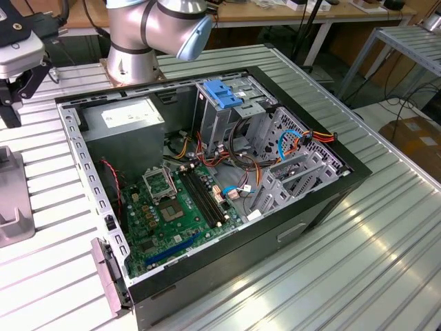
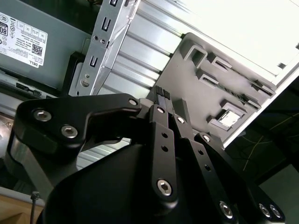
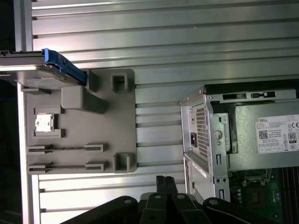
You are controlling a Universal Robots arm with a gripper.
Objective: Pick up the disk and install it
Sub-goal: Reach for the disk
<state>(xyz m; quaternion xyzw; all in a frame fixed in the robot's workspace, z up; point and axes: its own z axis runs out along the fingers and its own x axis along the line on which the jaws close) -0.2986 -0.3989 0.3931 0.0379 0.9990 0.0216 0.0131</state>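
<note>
The gripper [image 3: 166, 184] has its jaws closed. In both wrist views the two ribbed pads [image 2: 162, 93] sit pressed together with nothing between them, so it holds nothing. It hangs over the slatted metal table [image 3: 163, 37], well above it, with the fingers pointing down and forward over the bare slats.

Just ahead of the jaws, offset to one side, lies a flat grey holder plate [image 3: 93, 135] with raised clips and slots. The disk [image 3: 39, 77] rests at the corner of that plate farthest from the jaws. It shows as a grey metal body with a blue rail [image 3: 65, 67] along the edge that faces the plate. It is well apart from the fingertips, diagonally ahead of them, on the side away from the computer case [image 3: 210, 140]. Part of the disk runs out of the first wrist view, so I cannot tell whether it lies flat or is propped against the plate's clips. The stretch that shows runs across the line of the fingers rather than along it. My judgement is that the closed jaws are neither over the disk nor lined up with its long sides.

The open computer case stands on the opposite side of the jaws from the disk, at about the same reach.

In the exterior view the arm [image 1: 148, 27] rises from its base behind the case and swings toward the exterior view's left. There the wrist hangs over the table beside the case, not over it.
</note>
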